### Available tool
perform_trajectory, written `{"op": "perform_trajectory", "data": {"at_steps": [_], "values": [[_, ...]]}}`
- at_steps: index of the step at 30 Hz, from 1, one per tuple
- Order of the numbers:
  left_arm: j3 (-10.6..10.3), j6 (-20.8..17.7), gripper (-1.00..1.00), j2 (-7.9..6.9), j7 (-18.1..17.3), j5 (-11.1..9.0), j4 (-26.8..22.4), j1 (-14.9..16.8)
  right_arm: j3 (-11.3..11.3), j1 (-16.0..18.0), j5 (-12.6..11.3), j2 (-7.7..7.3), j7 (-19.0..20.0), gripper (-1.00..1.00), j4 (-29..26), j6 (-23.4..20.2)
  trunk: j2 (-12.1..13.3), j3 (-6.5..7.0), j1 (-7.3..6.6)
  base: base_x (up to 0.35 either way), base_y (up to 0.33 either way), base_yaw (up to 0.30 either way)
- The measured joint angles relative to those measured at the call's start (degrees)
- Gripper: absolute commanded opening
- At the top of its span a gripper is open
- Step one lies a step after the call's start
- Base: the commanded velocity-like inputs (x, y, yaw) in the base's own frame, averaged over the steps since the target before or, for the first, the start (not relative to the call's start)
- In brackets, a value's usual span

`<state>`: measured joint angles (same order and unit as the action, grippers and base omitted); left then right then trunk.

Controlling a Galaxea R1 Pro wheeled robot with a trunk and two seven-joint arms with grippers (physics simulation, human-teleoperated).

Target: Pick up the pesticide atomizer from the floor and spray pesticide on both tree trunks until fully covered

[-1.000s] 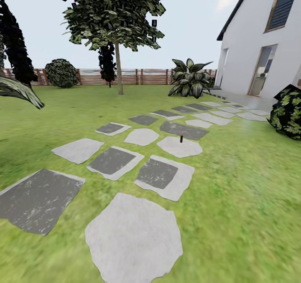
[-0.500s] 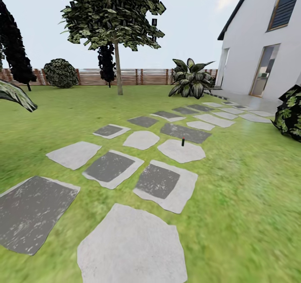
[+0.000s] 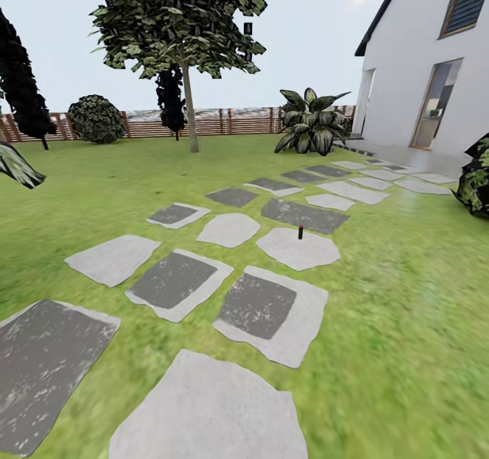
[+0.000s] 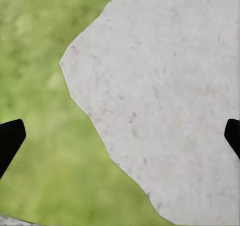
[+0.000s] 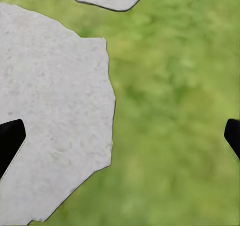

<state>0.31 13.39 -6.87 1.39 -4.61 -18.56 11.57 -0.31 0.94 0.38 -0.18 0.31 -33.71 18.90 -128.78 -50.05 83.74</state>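
The pesticide atomizer (image 3: 299,231) is a small dark bottle standing upright on a light stepping stone (image 3: 299,250), several stones ahead of me in the head view. A tall tree (image 3: 187,106) with a bare grey-brown trunk and a leafy crown stands on the lawn near the fence, far beyond the bottle. In the left wrist view my left gripper (image 4: 120,138) is open over the edge of a pale stone and grass. In the right wrist view my right gripper (image 5: 120,138) is likewise open, above grass beside another pale stone. Nothing lies between either pair of fingers.
Grey and dark stepping stones (image 3: 173,279) run across the lawn toward the white house (image 3: 414,72) at the right. A wooden slat fence (image 3: 224,122) closes the back. A broad-leaved plant (image 3: 309,123), a round bush (image 3: 95,118), dark columnar trees (image 3: 20,85) and a bush (image 3: 477,180) ring the grass.
The whole head view has shifted: the camera has moved forward along the stones, so the path and the bottle sit slightly closer. The bottle itself has not moved.
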Motion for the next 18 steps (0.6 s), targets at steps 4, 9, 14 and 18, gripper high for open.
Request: {"op": "perform_trajectory", "data": {"at_steps": [4, 9, 14, 18], "values": [[2.34, 0.65, 1.00, -0.06, -0.03, 0.05, -0.02, 0.00, 0.04, 0.00, 0.06, 0.00, 0.05, 1.00, 0.04, 0.00, 0.00, 0.00, 0.00, 0.340, 0.000, 0.000], [3.54, 0.78, 1.00, 0.02, -0.13, 0.25, -0.02, 0.00, 0.07, 0.00, 0.09, 0.00, 0.08, 1.00, 0.20, -0.01, 0.00, 0.00, 0.00, 0.340, 0.000, 0.000], [3.70, 0.76, 1.00, 0.15, -0.16, 0.36, -0.02, 0.00, 0.07, 0.00, 0.16, 0.00, 0.08, 1.00, 0.26, -0.06, 0.00, 0.00, 0.00, 0.340, 0.000, 0.000], [3.58, 0.76, 1.00, 0.18, -0.17, 0.48, -0.03, 0.00, 0.08, 0.00, 0.16, 0.00, 0.08, 1.00, 0.27, -0.03, 0.00, 0.00, 0.00, 0.340, 0.000, -0.002]]}}
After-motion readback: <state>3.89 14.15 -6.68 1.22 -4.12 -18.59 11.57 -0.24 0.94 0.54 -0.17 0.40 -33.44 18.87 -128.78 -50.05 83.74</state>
